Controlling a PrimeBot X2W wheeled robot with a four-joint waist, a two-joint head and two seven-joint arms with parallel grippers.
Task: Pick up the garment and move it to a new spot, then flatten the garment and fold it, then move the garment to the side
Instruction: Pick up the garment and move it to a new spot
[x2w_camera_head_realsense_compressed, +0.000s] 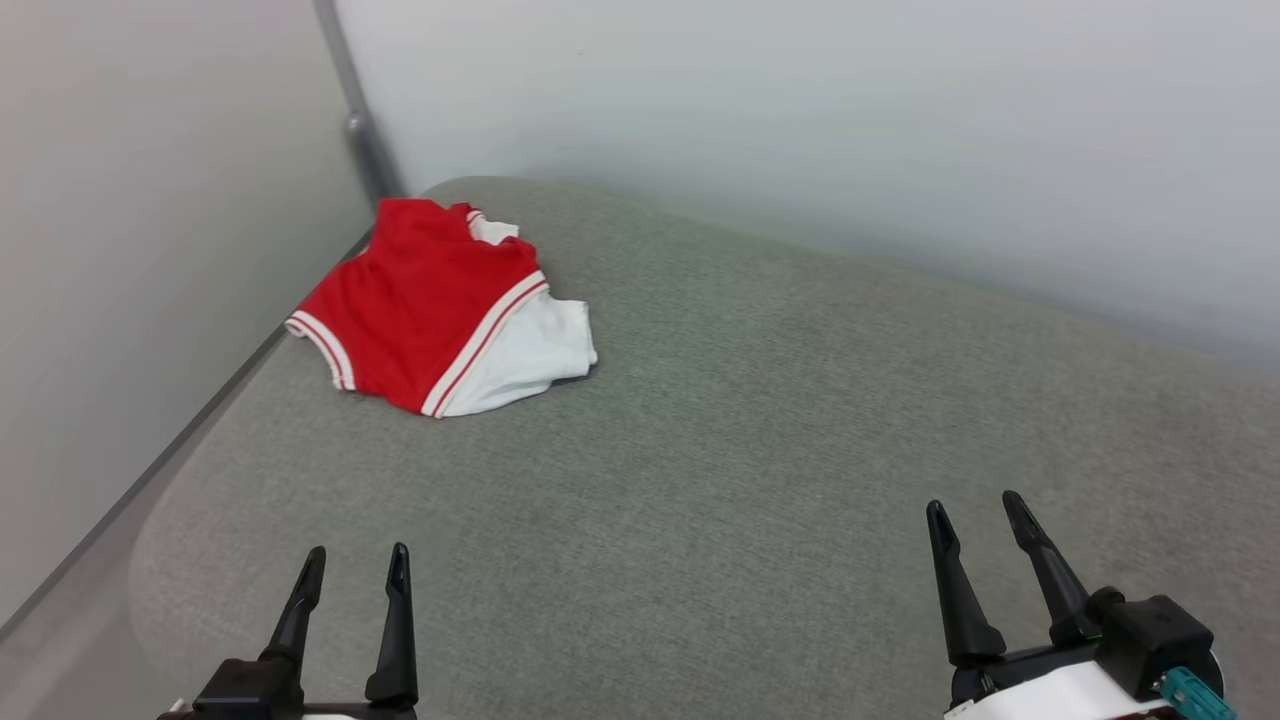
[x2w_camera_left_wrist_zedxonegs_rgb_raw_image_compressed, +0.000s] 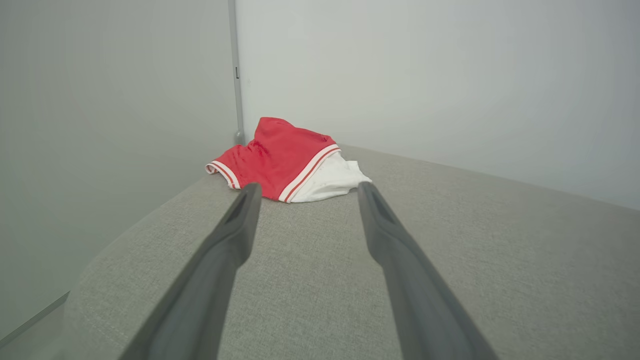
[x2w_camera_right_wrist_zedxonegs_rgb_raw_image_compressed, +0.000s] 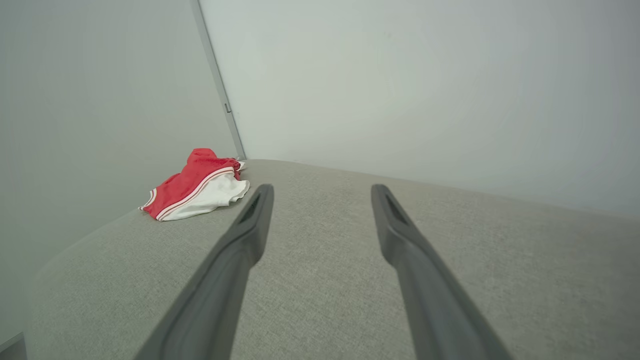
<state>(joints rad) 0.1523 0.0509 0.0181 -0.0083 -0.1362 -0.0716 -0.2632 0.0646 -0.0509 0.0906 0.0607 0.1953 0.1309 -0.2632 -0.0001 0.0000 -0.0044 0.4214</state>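
While the garment (x2w_camera_head_realsense_compressed: 430, 320) lies crumpled at the far left corner of the grey surface (x2w_camera_head_realsense_compressed: 750, 450), the left gripper (x2w_camera_head_realsense_compressed: 357, 565) and the right gripper (x2w_camera_head_realsense_compressed: 975, 515) hover near, jaws apart, holding nothing

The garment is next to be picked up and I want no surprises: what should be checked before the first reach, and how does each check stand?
1. Left gripper open and empty: ok.
2. Right gripper open and empty: ok.
3. Garment free of both grippers: ok, it lies apart from them near the far left corner of the grey surface.
4. Garment flat: not ok, it is bunched up.
5. Way from left gripper to garment unobstructed: ok, bare grey surface lies between them.
6. Garment within reach: cannot tell.
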